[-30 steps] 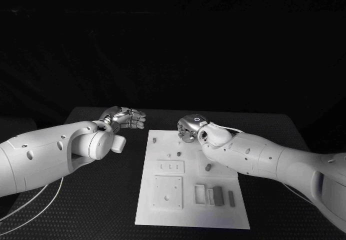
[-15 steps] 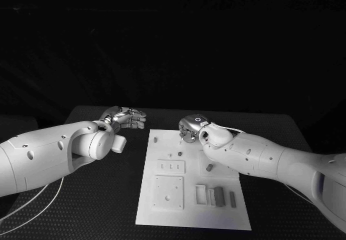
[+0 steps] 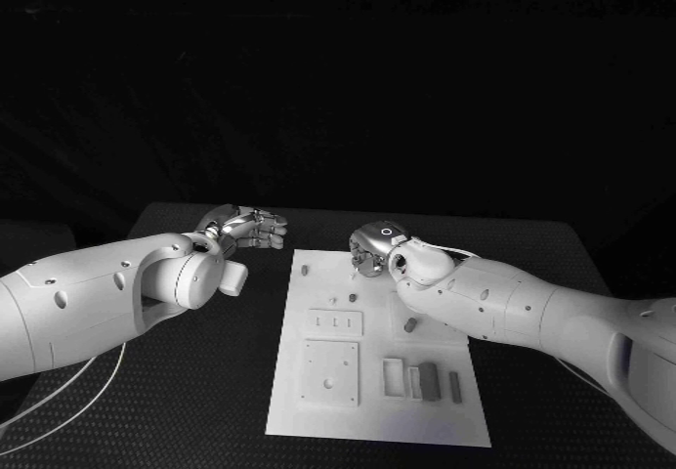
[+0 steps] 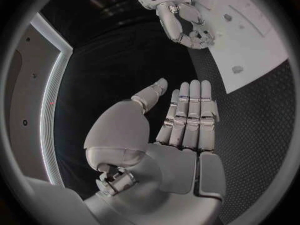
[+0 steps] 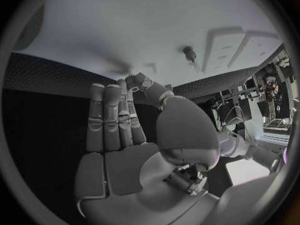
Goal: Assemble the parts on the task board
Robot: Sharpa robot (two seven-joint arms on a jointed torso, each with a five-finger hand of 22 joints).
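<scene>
Black table (image 3: 197, 391) carries the white task board (image 3: 317, 391) at its middle with grey parts (image 3: 430, 381) loose near its front, while the left hand, fingers straight and empty, and right hand, fingers curled, have barely shifted, so assembly has not begun.

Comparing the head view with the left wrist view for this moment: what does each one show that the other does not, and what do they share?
Head view alone: the whole task board with its near end, where grey parts lie side by side, and a raised square plate.

Left wrist view alone: the left hand from behind, fingers straight, side by side, holding nothing, over the black table.

Both: the right hand at the board's far end, a far corner of the board, and a small part on it.
</scene>
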